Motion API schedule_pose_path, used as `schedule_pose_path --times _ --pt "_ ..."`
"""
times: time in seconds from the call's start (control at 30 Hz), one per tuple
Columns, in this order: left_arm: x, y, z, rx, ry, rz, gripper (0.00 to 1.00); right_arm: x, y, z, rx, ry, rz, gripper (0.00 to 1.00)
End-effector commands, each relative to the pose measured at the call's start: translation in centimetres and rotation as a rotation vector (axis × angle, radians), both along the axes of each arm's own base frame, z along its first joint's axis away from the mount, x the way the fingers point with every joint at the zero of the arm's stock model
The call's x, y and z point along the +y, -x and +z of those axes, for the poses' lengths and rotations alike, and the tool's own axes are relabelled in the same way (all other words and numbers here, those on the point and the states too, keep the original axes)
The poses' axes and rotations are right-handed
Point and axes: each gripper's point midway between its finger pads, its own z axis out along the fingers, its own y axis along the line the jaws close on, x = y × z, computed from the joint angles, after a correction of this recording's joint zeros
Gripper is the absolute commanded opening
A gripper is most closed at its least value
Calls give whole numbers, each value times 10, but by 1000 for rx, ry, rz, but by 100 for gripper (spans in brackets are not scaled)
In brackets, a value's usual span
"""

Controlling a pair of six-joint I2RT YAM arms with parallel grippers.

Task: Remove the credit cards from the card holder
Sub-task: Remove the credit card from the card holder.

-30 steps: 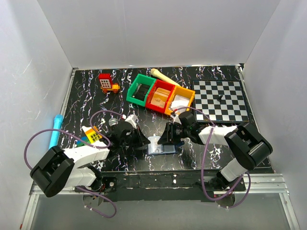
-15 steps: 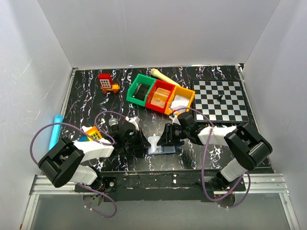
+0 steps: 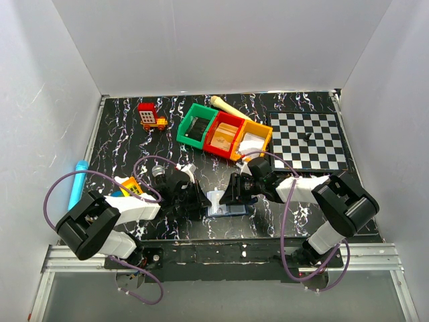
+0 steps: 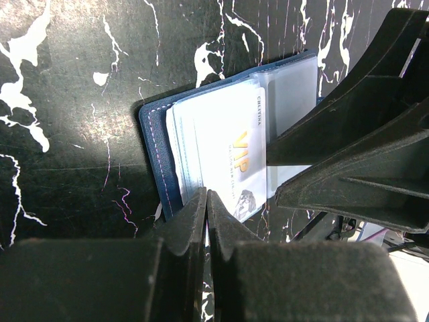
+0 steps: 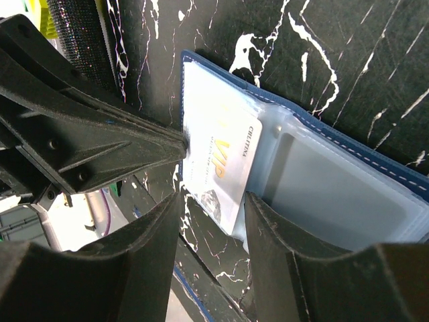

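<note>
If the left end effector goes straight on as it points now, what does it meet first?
Probably the white VIP card sticking out of the card holder; the shut left end effector points at its edge, though depth is unclear.

- Plain white walls (image 3: pixel 214 47) close in the counter on three sides (back, left and right).
- The counter (image 3: pixel 117 137) is black with white marble veining.
- Light falls evenly, and the shadows are soft.

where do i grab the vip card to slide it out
Pinch the VIP card by the bare end sticking out of the clear sleeve, coming flat from the right arm's side; its other end is tucked in the card holder.
</note>
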Motion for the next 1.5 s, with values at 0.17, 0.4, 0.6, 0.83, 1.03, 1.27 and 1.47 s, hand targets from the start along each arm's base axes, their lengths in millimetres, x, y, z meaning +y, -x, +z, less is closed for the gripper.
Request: schedule_pose_path --times 0.17,0.4,0.6,0.83,1.03,1.27,1.47 --pt "2 -2 -3 2 -13 12 0 5 -7 7 -43 -8 6 51" --pt "2 -1 -5 9 -16 8 0 14 -6 17 -42 -72 35 50" --pt "2 0 -8 16 -20 7 0 19 -4 23 -37 -122 42 50" --pt "3 0 -11 23 -24 9 0 22 -2 30 -46 -173 53 49" --pt "4 1 -14 26 -26 11 0 25 2 34 -49 -218 77 48" --pt "3 1 -12 21 -16 8 0 27 6 33 -26 -239 100 48" --pt "2 1 -11 14 -8 0 0 26 7 29 -17 -229 101 47"
